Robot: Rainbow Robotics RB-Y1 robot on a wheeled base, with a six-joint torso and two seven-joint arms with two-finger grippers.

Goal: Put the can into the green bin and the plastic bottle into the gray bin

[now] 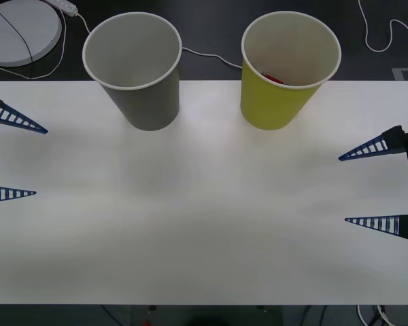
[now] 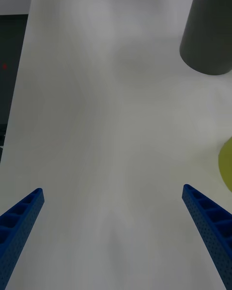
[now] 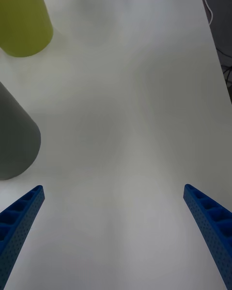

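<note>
Both blue ribbed grippers hang wide open and empty — the left gripper (image 1: 13,159) at the white table's (image 1: 204,224) left edge, the right gripper (image 1: 364,188) at its right edge. At the far edge stand the gray paper-cup-shaped bin (image 1: 139,75) and the yellow-green paper-cup-shaped bin (image 1: 285,75) — a sliver of the orange-red can (image 1: 272,79) shows inside the green one.

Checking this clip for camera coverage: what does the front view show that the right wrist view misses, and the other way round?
Front view alone: both bins' open tops, a red sliver, likely the can, inside the green bin, and the left gripper open at the table's left edge. Right wrist view alone: its own fingers close up, spread wide. Both: the white table, the gray bin and the right gripper, open with nothing held.
</note>
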